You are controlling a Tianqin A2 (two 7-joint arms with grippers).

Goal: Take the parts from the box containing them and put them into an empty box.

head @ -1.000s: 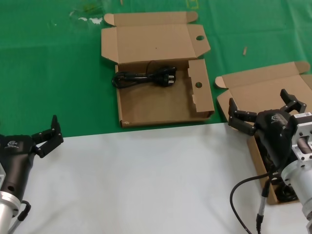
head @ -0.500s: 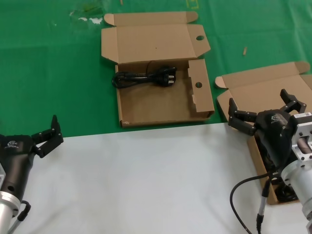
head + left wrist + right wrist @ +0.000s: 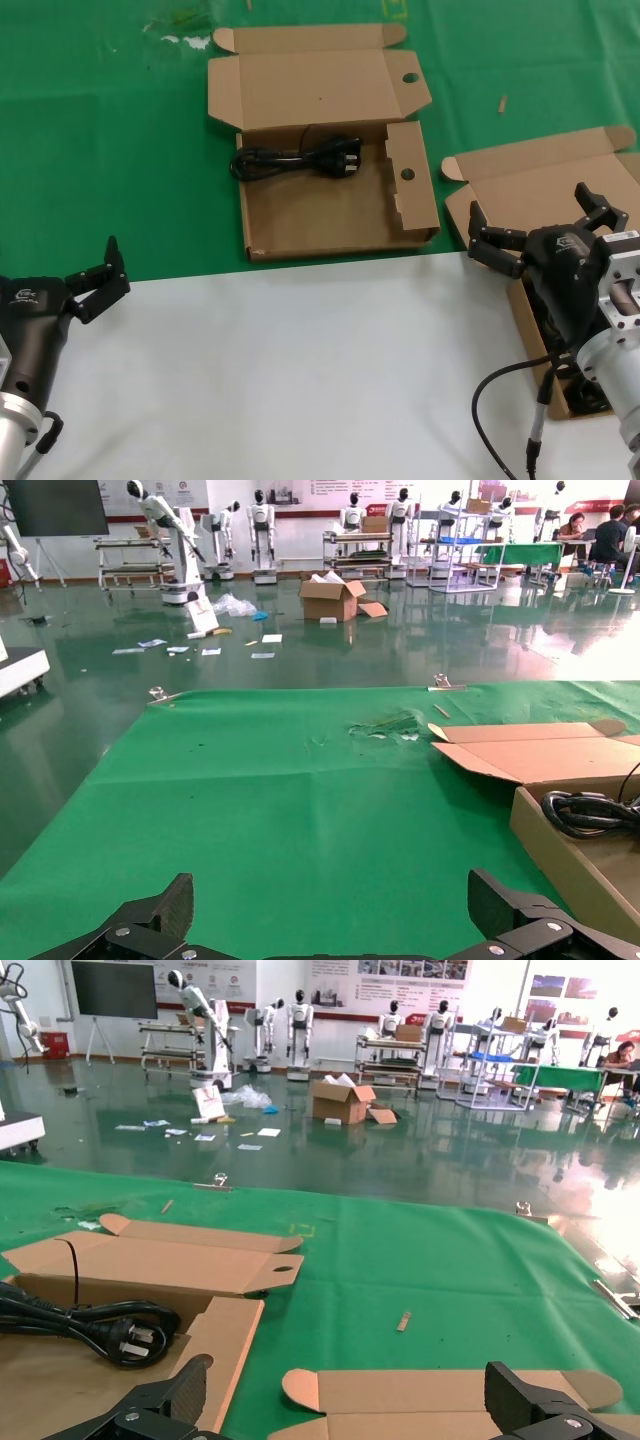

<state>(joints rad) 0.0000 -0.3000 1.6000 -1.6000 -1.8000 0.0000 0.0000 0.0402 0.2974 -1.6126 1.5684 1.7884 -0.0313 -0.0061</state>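
nothing has moved: right tool (image 3: 540, 225) hangs spread over plain box (image 3: 545, 185), left tool (image 3: 100, 275) apart, no readable labels.

- You have two open cardboard boxes: the partitioned box (image 3: 330, 200) at upper centre and the plain-lidded box (image 3: 530, 185) at right.
- You can count one coiled power cord (image 3: 295, 160), lying in the partitioned box.
- You have two grippers, the left gripper (image 3: 95, 280) and the right gripper (image 3: 540, 230), both with jaws spread.
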